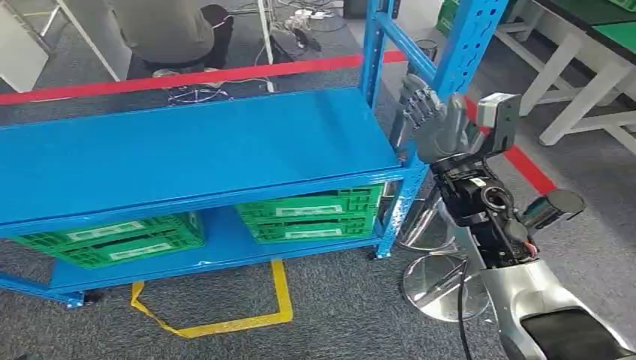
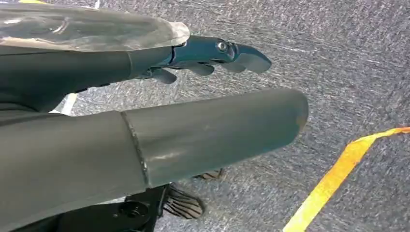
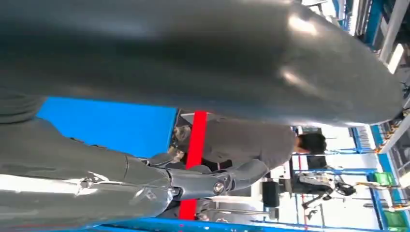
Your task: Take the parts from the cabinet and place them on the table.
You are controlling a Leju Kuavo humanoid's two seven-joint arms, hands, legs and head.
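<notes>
Hidden and cut off
The top shelf (image 1: pixel 195 150) hides the green crates' (image 1: pixel 307 214) contents; the picture's upper edge crops the crouching person (image 1: pixel 169 30).

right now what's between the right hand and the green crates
In the head view, the rack's blue corner post stands between the right hand and the green crates.

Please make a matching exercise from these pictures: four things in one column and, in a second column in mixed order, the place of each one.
Things:
1. green crates
2. right hand
3. yellow tape
4. red tape

Places:
A. on the carpet in front of the blue cabinet
B. on the cabinet's lower shelf
C. raised beside the cabinet's right post
D. stretched above the floor behind the cabinet

Pairs: 1-B, 2-C, 3-A, 4-D
</notes>
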